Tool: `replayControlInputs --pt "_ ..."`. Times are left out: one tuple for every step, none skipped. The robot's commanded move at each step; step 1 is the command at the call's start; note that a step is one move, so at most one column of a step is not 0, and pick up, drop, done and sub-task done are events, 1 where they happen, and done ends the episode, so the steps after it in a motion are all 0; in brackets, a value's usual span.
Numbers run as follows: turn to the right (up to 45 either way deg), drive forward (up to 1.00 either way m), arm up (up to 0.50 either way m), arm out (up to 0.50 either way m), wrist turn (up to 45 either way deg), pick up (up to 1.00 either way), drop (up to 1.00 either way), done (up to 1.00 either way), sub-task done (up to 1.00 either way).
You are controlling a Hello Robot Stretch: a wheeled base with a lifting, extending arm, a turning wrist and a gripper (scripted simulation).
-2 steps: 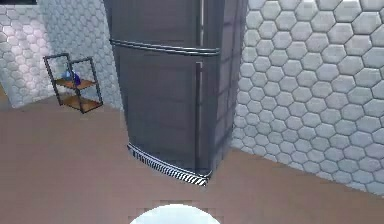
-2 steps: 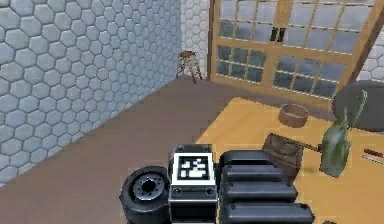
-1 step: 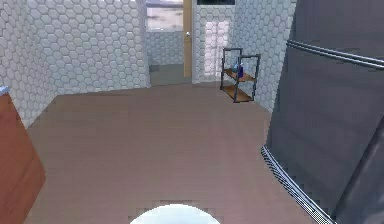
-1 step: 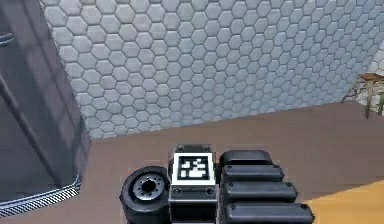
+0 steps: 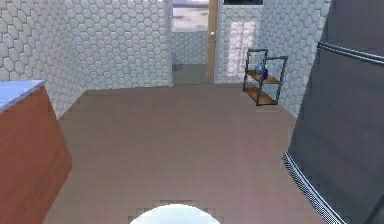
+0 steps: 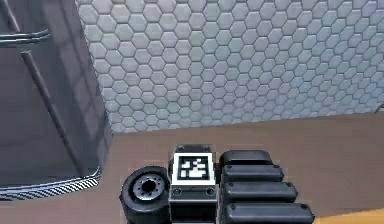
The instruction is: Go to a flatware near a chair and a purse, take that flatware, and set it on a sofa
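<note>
In the arm side view the arm (image 6: 255,185) lies low at the bottom edge as a stack of dark bars. A white square with black marks (image 6: 192,167) sits at its left end. Left of that is the gripper's dark rounded body (image 6: 147,192). I cannot make out its fingers, so I cannot tell whether it holds anything. Behind it are brown floor (image 6: 300,135) and a hexagon-tiled wall (image 6: 240,60).
A tall dark grey fridge (image 5: 345,120) stands at the forward view's right and again at the arm side view's left (image 6: 45,95). A wooden counter (image 5: 25,150) is at the left. Ahead, open brown floor (image 5: 180,140) leads to a doorway (image 5: 192,45), with a small black shelf rack (image 5: 264,77) beside it.
</note>
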Motion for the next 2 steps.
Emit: replayControlInputs --pt "0.0 1.00 0.00 0.00 0.0 0.00 0.00 0.00 0.00" --pt "0.0 1.00 0.00 0.00 0.0 0.00 0.00 0.00 0.00"
